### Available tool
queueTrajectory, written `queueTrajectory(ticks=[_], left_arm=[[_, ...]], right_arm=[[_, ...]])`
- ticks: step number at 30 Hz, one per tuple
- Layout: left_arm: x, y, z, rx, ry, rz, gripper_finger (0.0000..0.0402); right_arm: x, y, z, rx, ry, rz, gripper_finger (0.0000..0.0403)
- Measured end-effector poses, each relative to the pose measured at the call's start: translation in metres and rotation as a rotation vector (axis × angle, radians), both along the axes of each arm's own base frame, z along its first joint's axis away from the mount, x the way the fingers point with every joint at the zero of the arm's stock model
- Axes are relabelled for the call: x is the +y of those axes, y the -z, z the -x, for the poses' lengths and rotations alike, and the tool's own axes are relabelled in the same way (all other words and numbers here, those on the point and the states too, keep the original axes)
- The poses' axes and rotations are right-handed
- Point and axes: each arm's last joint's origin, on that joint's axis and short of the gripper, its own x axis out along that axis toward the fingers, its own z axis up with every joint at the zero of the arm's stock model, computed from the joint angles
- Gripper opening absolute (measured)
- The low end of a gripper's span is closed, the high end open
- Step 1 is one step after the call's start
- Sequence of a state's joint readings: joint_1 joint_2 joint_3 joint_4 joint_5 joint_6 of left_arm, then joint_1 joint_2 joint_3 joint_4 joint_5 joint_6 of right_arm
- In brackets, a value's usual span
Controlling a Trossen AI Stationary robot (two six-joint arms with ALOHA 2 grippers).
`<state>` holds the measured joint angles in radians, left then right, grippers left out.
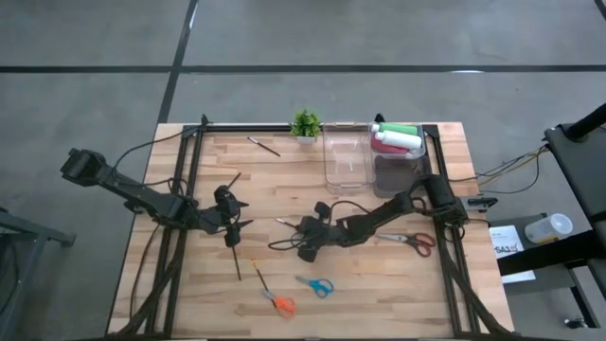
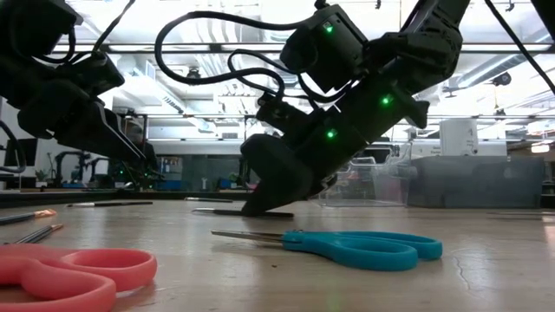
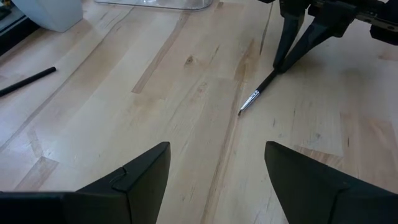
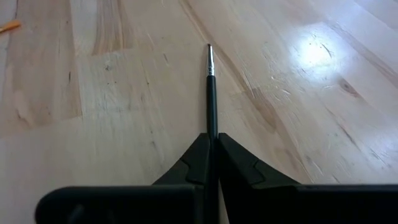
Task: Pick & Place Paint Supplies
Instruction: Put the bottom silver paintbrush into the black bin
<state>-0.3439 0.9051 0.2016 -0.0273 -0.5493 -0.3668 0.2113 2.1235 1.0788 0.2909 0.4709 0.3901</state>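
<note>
High view shows my right fingers (image 1: 301,227) pressed together on a thin dark brush (image 4: 211,87), low on the worktop (image 1: 379,284) near the middle. The brush tip pokes out toward 9 o'clock. My left fingers (image 1: 235,216) are spread wide apart, holding nothing, just at 9 o'clock from it. Green, white and red bottles (image 1: 396,137) sit in a bin (image 1: 398,170) at 1 o'clock.

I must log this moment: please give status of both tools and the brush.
Right tool shut on brush, low at table center. Left tool open, empty, facing it. Nothing in the way.
</note>
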Motion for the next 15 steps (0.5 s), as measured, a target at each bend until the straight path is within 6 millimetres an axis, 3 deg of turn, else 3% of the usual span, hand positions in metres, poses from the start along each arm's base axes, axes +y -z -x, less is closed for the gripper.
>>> queueTrajectory(ticks=[15], left_arm=[[0.0001,-0.0001,0.0000,0.000,-0.001,0.000,0.0266]], right_arm=[[-0.0001,-0.0010,0.0010,0.008,-0.001,0.001,0.0017]])
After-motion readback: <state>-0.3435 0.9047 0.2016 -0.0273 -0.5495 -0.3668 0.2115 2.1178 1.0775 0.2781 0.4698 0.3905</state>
